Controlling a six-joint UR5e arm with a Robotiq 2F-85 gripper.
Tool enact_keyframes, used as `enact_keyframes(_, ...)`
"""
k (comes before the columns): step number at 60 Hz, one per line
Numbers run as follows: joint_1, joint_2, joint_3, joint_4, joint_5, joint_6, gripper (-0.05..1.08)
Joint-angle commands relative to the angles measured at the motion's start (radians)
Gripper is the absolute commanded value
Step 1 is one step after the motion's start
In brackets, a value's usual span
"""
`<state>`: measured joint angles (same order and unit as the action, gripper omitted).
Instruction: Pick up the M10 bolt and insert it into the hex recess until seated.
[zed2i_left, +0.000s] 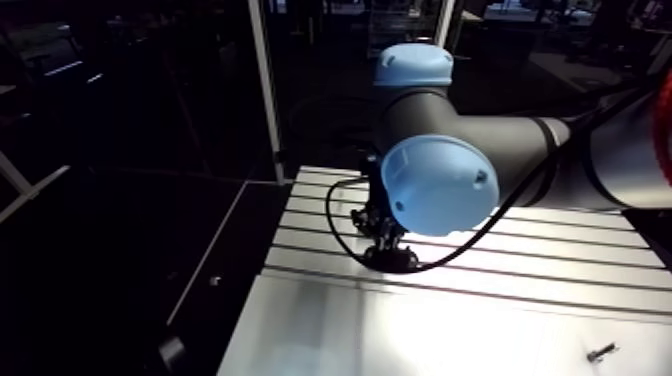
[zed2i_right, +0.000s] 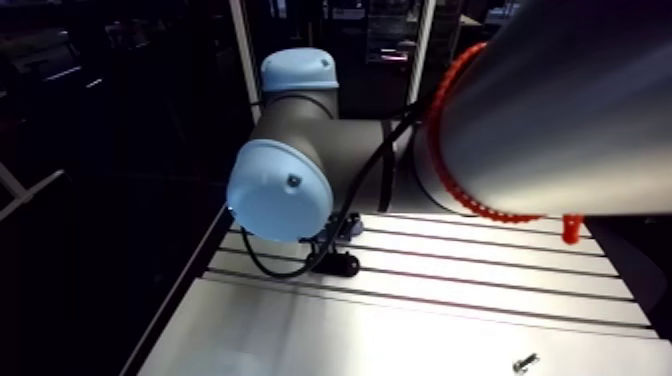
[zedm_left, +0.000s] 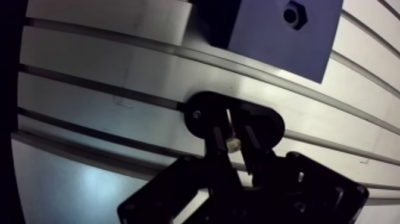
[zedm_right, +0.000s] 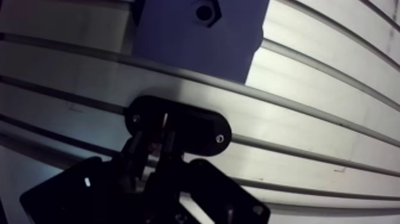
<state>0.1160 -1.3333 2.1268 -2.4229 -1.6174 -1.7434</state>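
Small bolt (zed2i_right: 524, 362) seen lying on smooth panel in front of slotted aluminium surface (zed2i_right: 480, 300), well apart from end effector (zedm_left: 232, 134). End effector positioned low at black oval plate (zedm_left: 271, 125); whether apart or clamped could not be told. Blue block (zedm_left: 268, 42) with hex recess (zedm_left: 291, 13) seen ahead of it.

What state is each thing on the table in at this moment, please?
hex recess: empty, nothing seated.
blue block: resting on the table, untouched.
black oval plate: flat on the table, under the gripper.
gripper: low over the plate; grip unreadable.
small fastener: lying loose, far from the gripper.
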Motion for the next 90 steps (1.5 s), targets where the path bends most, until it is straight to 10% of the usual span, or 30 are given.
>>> enact_keyframes(1, 0.001, -0.014, -0.003, 0.003, 0.003, 0.000, 0.77)
enact_keyframes(17, 0.004, -0.053, -0.016, 0.040, -0.028, -0.006, 0.78)
enact_keyframes(58, -0.001, -0.090, -0.252, 0.355, -0.026, -0.026, 0.78)
enact_keyframes(90, -0.011, 0.055, -0.516, 0.653, -0.045, -0.108, 0.78)
